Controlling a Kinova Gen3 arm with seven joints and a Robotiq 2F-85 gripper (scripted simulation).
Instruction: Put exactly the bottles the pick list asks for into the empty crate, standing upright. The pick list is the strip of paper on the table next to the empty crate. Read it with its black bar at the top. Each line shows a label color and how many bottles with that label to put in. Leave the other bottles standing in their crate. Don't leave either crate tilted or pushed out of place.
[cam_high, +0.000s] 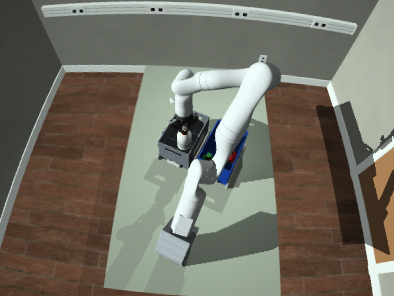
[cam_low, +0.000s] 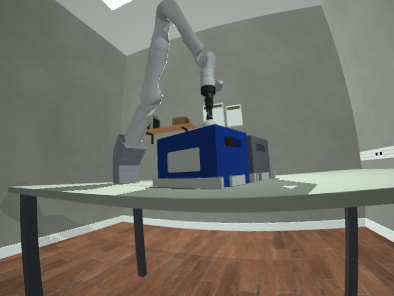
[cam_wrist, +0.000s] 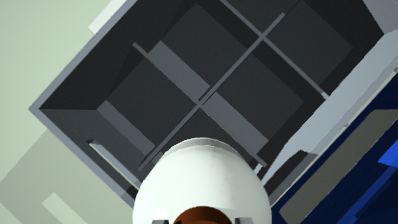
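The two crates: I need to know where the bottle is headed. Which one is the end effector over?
The grey crate, its divided compartments showing no bottles. The end effector holds a white bottle above it; the blue crate sits alongside.

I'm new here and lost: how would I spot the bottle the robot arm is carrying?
Find the green-grey table and the two crates side by side on it. Above the grey crate, beside the blue crate, hangs a white bottle with a brown cap, clamped in the gripper. It is the only bottle in the air.
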